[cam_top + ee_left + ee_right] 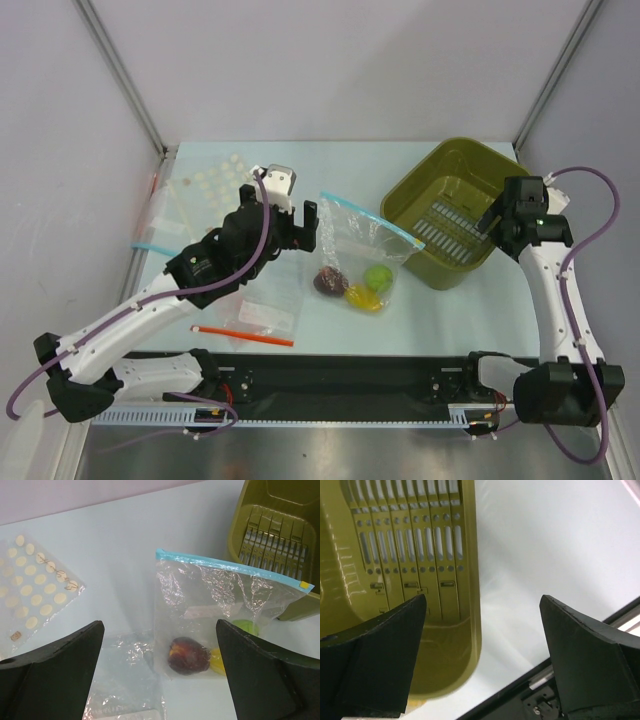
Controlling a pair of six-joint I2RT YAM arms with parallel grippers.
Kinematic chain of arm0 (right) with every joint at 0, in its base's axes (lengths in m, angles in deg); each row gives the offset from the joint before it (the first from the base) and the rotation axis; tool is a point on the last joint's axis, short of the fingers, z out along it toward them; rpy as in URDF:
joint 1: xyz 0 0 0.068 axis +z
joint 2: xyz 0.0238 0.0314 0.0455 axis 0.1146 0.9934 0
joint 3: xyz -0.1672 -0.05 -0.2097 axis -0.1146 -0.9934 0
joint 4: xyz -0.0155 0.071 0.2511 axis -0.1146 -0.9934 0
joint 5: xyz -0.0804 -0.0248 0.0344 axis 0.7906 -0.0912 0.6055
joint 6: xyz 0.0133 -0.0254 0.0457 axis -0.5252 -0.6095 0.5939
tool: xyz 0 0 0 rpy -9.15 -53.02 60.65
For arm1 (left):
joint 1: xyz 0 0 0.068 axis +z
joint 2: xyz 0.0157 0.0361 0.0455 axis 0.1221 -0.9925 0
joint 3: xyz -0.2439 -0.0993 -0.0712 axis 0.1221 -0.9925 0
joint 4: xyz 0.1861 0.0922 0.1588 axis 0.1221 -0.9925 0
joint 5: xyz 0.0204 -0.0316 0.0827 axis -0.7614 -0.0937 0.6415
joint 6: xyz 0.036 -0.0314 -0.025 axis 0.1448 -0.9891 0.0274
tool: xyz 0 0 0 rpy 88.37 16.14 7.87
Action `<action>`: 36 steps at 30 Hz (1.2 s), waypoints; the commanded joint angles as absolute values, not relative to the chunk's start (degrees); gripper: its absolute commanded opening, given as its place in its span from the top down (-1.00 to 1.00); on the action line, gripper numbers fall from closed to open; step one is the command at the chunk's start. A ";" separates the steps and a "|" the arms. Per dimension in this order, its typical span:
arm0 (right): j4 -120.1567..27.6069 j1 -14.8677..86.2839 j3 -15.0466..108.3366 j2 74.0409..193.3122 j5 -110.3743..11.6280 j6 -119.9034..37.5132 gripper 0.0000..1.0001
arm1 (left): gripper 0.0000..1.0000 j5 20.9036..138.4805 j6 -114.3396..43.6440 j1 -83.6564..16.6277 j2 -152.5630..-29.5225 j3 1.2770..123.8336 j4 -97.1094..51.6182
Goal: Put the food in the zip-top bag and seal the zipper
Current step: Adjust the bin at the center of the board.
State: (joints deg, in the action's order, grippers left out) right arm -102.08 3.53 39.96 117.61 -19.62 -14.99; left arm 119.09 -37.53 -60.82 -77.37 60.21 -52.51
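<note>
The clear zip-top bag [362, 250] lies flat in the middle of the table. Its light blue zipper [232, 570] runs as one straight strip with no gap that I can see. The food lies inside the bag at its near end: a dark red fruit [188, 655], a green one [378, 277] and a yellow one [362, 297]. My left gripper [303, 228] hovers just left of the bag, open and empty; in its wrist view the left gripper [159, 630] frames the red fruit. My right gripper [493, 218] hangs open over the basket's right rim, holding nothing.
An olive-green basket [450, 210] stands right of the bag, close to the zipper's end. A clear bag with white dots [215, 185] lies at the far left. Another clear bag [262, 318] with a red-orange strip [243, 336] lies near the front. The black base rail [545, 690] borders the table.
</note>
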 commanded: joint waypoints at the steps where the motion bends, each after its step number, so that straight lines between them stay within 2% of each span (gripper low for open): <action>1: -94.92 1.67 37.73 119.56 -21.69 -11.45 -0.99 | -1.00 117.75 -39.15 -60.19 -77.25 62.37 -53.06; 4: -92.71 1.13 36.85 122.38 -21.78 -9.35 -0.88 | -0.99 117.48 -38.80 -60.19 -77.07 62.46 -53.85; 5: -91.92 0.78 36.41 122.73 -21.78 -8.82 -0.62 | -1.00 117.40 -38.36 -60.19 -76.99 62.46 -53.85; 7: -87.72 0.43 33.87 122.04 -21.87 -7.06 -0.25 | -1.00 117.57 -37.92 -60.19 -76.72 62.37 -54.03; 8: -85.86 0.17 32.98 121.42 -22.04 -6.70 0.04 | -0.99 117.66 -37.31 -60.19 -76.63 62.37 -54.03; 10: -80.17 -0.10 31.40 119.75 -23.18 -7.40 0.38 | -0.99 117.75 -36.78 -60.10 -76.46 62.46 -54.03; 11: -77.70 -0.19 30.26 119.40 -24.67 -8.62 0.99 | -1.00 117.92 -36.34 -60.10 -76.37 62.54 -53.94; 15: -64.25 0.16 25.95 114.23 -33.37 -14.16 1.00 | -1.00 118.01 -35.46 -60.01 -75.84 62.11 -53.85; 23: -42.78 1.48 13.29 101.65 -38.30 -18.04 1.00 | -1.00 116.87 -34.14 -59.93 -73.74 59.82 -52.89; 31: -48.98 1.40 13.01 100.49 -34.54 -16.12 1.00 | -1.00 115.46 -34.14 -59.84 -73.91 59.91 -52.27; 36: -68.41 0.35 27.42 114.69 -24.77 -12.60 1.00 | -1.00 114.76 -34.84 -59.84 -73.82 60.43 -52.97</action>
